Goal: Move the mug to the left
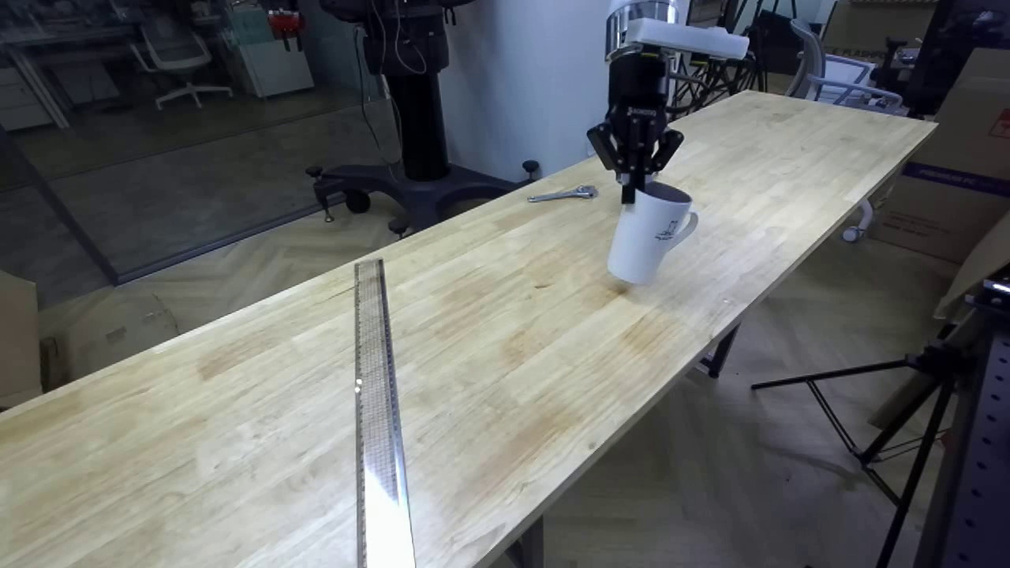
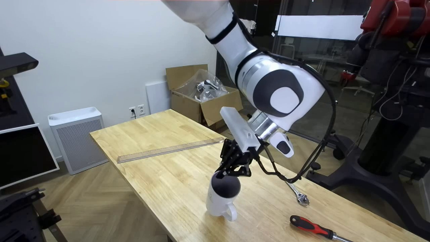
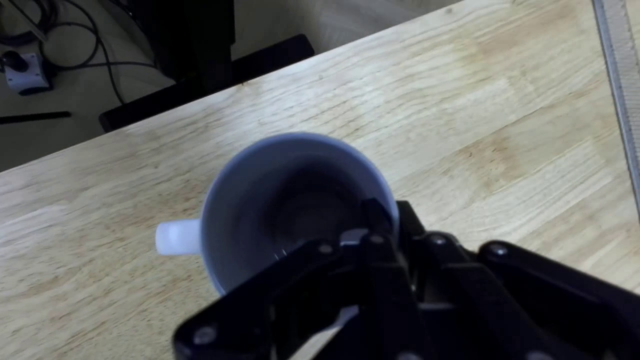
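Over the pale wooden tabletop (image 1: pixel 505 315) hangs the tilted mug (image 1: pixel 649 237), seemingly just clear of it, the gripper (image 3: pixel 392 215) pinching only one side of its rim (image 3: pixel 300 134), so any hasty swing could twist that narrow hold loose!

The white mug (image 1: pixel 643 237), dark inside, with a small dark print (image 1: pixel 670 230) on its wall, was held tilted over the wooden table (image 1: pixel 489 331), gripped by its rim opposite the handle (image 3: pixel 177 237).
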Controlling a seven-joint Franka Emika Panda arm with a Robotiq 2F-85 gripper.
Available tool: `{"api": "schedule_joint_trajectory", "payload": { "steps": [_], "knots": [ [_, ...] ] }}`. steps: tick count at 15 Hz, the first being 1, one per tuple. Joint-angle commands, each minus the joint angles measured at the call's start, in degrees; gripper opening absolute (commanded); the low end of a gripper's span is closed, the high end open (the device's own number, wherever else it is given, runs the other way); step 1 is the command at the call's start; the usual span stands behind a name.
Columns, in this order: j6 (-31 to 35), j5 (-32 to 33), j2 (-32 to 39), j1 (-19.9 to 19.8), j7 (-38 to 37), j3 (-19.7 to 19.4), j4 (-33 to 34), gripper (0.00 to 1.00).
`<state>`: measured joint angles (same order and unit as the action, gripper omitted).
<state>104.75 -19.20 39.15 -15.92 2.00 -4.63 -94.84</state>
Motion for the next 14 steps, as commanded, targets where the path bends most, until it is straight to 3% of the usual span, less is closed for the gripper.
{"api": "schedule_joint_trajectory", "payload": {
  "steps": [1,12,13,14],
  "knots": [
    [-7.6,-0.1,4.7,-0.9,-0.3,0.4,9.0,0.02],
    [-12.9,1.7,14.4,-0.3,-6.3,-0.6,22.4,0.02],
    [-13.0,1.7,14.8,-0.3,-6.6,-0.5,23.1,0.34],
    [-13.0,1.7,15.1,-0.3,-6.8,-0.4,23.7,0.35]
  ]
}}
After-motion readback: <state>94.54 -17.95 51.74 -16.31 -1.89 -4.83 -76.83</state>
